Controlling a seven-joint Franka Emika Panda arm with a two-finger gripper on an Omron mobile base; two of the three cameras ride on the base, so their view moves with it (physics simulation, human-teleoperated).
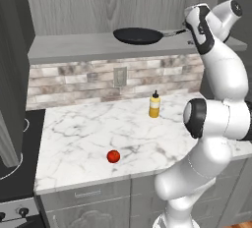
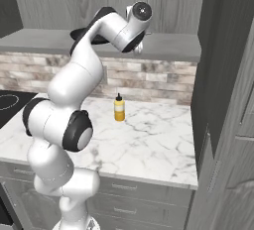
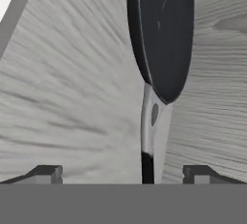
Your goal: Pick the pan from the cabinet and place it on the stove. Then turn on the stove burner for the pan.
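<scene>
Pan (image 1: 138, 36) sits flat on the grey shelf (image 1: 74, 47) of the cabinet (image 1: 98, 1), its thin handle (image 1: 174, 33) pointing right toward my raised wrist. My gripper (image 3: 123, 172) has its fingers spread wide, one on each side of the handle's end, neither touching it. On the marble counter (image 1: 78, 138) below stand a yellow bottle (image 1: 154, 105) and, nearer, a tomato (image 1: 113, 156). My stove (image 1: 12, 163) lies at far left.
</scene>
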